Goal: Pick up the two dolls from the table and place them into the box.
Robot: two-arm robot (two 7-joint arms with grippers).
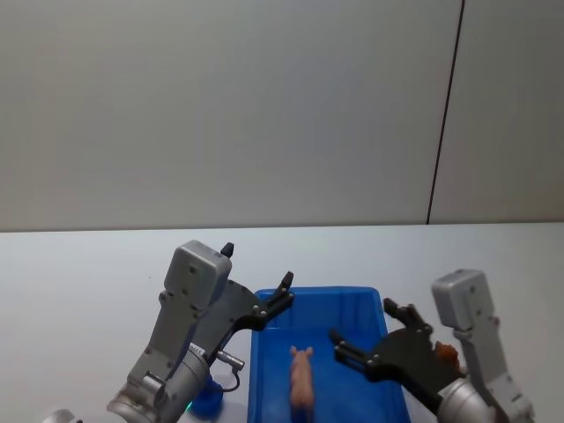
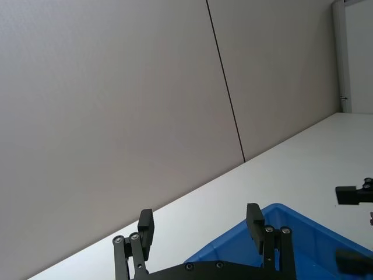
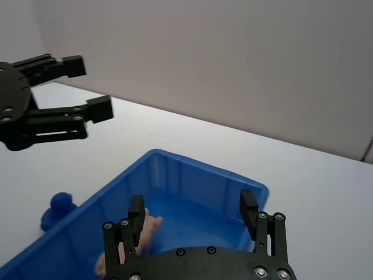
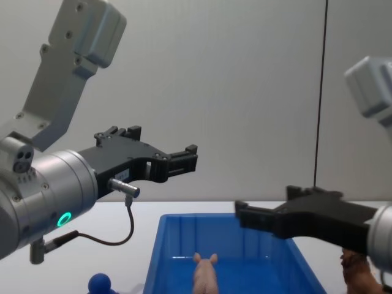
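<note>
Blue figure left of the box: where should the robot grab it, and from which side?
Probably grip the blue figure by its round head, from above with the left hand: it stands upright beside the box wall, head uppermost.

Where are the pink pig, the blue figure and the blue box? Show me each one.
pink pig (image 1: 302, 381), head view, on the middle of its body.
blue figure (image 3: 60, 202), right wrist view, on its round head.
blue box (image 1: 330, 310), head view, on the inner face of its far wall.

White table (image 1: 79, 264) carries the blue box (image 1: 339, 307); blue figure (image 1: 206, 401) beside its left, brown doll (image 1: 448, 354) right.
</note>
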